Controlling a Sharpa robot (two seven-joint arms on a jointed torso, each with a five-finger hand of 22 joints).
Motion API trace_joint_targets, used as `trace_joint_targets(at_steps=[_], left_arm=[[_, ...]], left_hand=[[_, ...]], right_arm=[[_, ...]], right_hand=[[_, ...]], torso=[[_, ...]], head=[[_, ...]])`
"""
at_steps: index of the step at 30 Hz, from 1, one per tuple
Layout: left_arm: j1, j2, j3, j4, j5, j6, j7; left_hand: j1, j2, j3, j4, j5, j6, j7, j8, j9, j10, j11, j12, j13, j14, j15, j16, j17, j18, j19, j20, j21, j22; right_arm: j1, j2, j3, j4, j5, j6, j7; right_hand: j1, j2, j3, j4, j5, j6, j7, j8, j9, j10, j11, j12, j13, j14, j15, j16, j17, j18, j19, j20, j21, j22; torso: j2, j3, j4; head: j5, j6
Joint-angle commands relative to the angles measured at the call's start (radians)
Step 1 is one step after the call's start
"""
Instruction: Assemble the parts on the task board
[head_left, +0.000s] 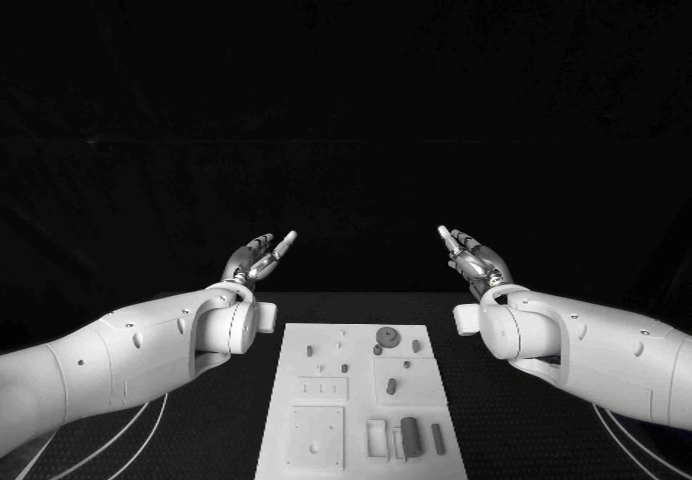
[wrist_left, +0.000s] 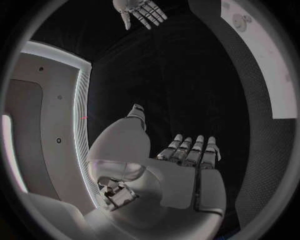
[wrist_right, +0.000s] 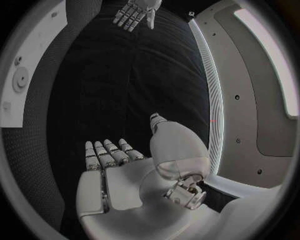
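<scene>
Plainly, left hand (head_left: 257, 257) and right hand (head_left: 473, 256) hover spread, holding nothing; task board (head_left: 325, 415) unlettered.

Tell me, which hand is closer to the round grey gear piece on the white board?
Right, slightly. The round grey gear piece sits right of centre on the white task board. The right hand hovers beyond its right side, the left hand farther off, beyond the left.

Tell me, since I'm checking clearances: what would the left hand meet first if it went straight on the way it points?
Probably nothing: the left hand points forward and down at a slant past the task board, into dark open space. Depth there is unclear.
</scene>
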Motion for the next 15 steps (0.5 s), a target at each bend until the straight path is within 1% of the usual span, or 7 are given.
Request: trace_joint_targets(at_steps=[1,2,3,6,10,13,15], left_arm=[[0.03,0.024,-0.018,-0.065,-0.035,0.179,-0.107],[0.046,0.037,-0.032,-0.1,-0.038,0.207,-0.126],[0.056,0.044,-0.039,-0.119,-0.04,0.222,-0.137],[0.076,0.06,-0.056,-0.162,-0.045,0.258,-0.16],[0.088,0.069,-0.066,-0.188,-0.048,0.279,-0.174],[0.089,0.07,-0.066,-0.189,-0.048,0.28,-0.175],[0.089,0.07,-0.066,-0.189,-0.048,0.28,-0.175]], left_hand=[[0.037,0.001,-0.002,0.012,0.006,0.006,0.005,0.008,0.008,0.003,0.011,0.005,0.002,0.002,0.013,0.008,0.008,-0.008,0.001,0.011,0.006,0.012],[0.037,0.001,-0.002,0.012,0.006,0.007,0.005,0.008,0.009,0.003,0.011,0.005,0.002,0.002,0.013,0.008,0.008,-0.008,0.001,0.011,0.006,0.011],[0.037,0.001,-0.002,0.012,0.006,0.007,0.005,0.008,0.009,0.003,0.011,0.005,0.002,0.002,0.013,0.008,0.008,-0.008,0.001,0.011,0.006,0.011],[0.037,0.001,-0.002,0.012,0.006,0.007,0.005,0.009,0.009,0.005,0.011,0.005,0.002,0.003,0.013,0.01,0.01,-0.008,0.001,0.011,0.006,0.011],[0.039,0.003,-0.004,0.012,0.006,0.011,0.01,0.014,0.017,0.015,0.013,0.008,0.004,0.008,0.013,0.015,0.019,-0.008,0.003,0.011,0.007,0.019],[0.049,0.008,-0.008,0.011,0.006,0.029,0.024,0.031,0.042,0.057,0.022,0.018,0.012,0.026,0.019,0.03,0.046,-0.008,0.01,0.008,0.01,0.045],[0.061,0.011,-0.013,0.011,0.006,0.056,0.042,0.057,0.078,0.103,0.029,0.03,0.02,0.054,0.025,0.052,0.084,-0.007,0.024,0.004,0.015,0.082]], right_arm=[[0.025,0.012,-0.014,-0.06,-0.042,0.237,-0.099],[0.037,0.016,-0.021,-0.084,-0.047,0.271,-0.115],[0.051,0.022,-0.03,-0.116,-0.052,0.314,-0.134],[0.075,0.031,-0.045,-0.167,-0.061,0.384,-0.166],[0.095,0.04,-0.058,-0.212,-0.069,0.445,-0.193],[0.102,0.043,-0.063,-0.228,-0.072,0.467,-0.203],[0.105,0.044,-0.064,-0.233,-0.073,0.474,-0.207]], right_hand=[[0.025,0.003,0.002,0.008,0.006,0.007,0.155,0.006,0.004,0.003,0.009,0.005,0.001,0.0,0.011,0.006,0.003,-0.006,-0.001,0.01,0.007,0.01],[0.026,0.003,0.002,0.008,0.006,0.007,0.155,0.006,0.005,0.004,0.01,0.005,0.001,0.001,0.011,0.007,0.004,-0.006,-0.001,0.01,0.006,0.009],[0.028,0.003,0.002,0.008,0.006,0.008,0.156,0.008,0.007,0.006,0.01,0.005,0.002,0.001,0.011,0.008,0.005,-0.006,-0.001,0.01,0.007,0.011],[0.036,0.002,0.001,0.007,0.006,0.01,0.157,0.011,0.01,0.01,0.012,0.007,0.003,0.003,0.011,0.012,0.009,-0.006,-0.001,0.01,0.01,0.024],[0.051,0.0,-0.003,0.007,0.006,0.015,0.159,0.018,0.017,0.02,0.013,0.009,0.004,0.008,0.012,0.023,0.019,-0.004,0.001,0.011,0.019,0.067],[0.074,-0.005,-0.011,0.006,0.005,0.026,0.161,0.036,0.036,0.044,0.015,0.014,0.009,0.024,0.012,0.05,0.043,0.006,0.01,0.008,0.042,0.171],[0.098,-0.015,-0.02,0.005,0.007,0.055,0.162,0.076,0.076,0.102,0.017,0.03,0.019,0.064,0.013,0.109,0.094,0.02,0.029,0.002,0.076,0.316]], torso=[[0.0,-0.0003,0.0005],[0.0,-0.0003,0.0005],[0.0,-0.0003,0.0005],[0.0,-0.0003,0.0005],[0.0,-0.0003,0.0005],[0.0,-0.0003,0.0005],[0.0,-0.0003,0.0005]], head=[[0.0,0.0],[0.0,0.0],[0.0,0.0],[0.0,0.0],[0.0,0.0],[0.0,0.0],[0.0,0.0]])
